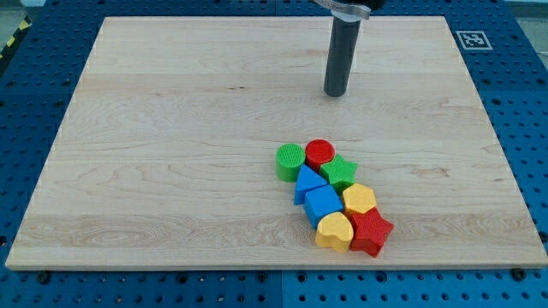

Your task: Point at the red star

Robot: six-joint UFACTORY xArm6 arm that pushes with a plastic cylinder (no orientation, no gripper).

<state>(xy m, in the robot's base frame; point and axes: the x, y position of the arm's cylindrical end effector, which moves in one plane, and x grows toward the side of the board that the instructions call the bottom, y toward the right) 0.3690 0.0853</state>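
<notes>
On a pale wooden board (171, 128) over blue pegboard, my tip (335, 92), a bare rod clamping nothing, is seen well apart from the red star (371, 232), wedged at the cluster's lower-right, touching the yellow heart (335, 231).

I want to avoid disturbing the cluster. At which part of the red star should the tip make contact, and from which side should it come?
My tip has no gripper, so it can only touch. The red star lies at the cluster's lower-right end, against the yellow heart and yellow hexagon. Its right and bottom points face bare board, so approaching from the view's right is probably safest.
</notes>
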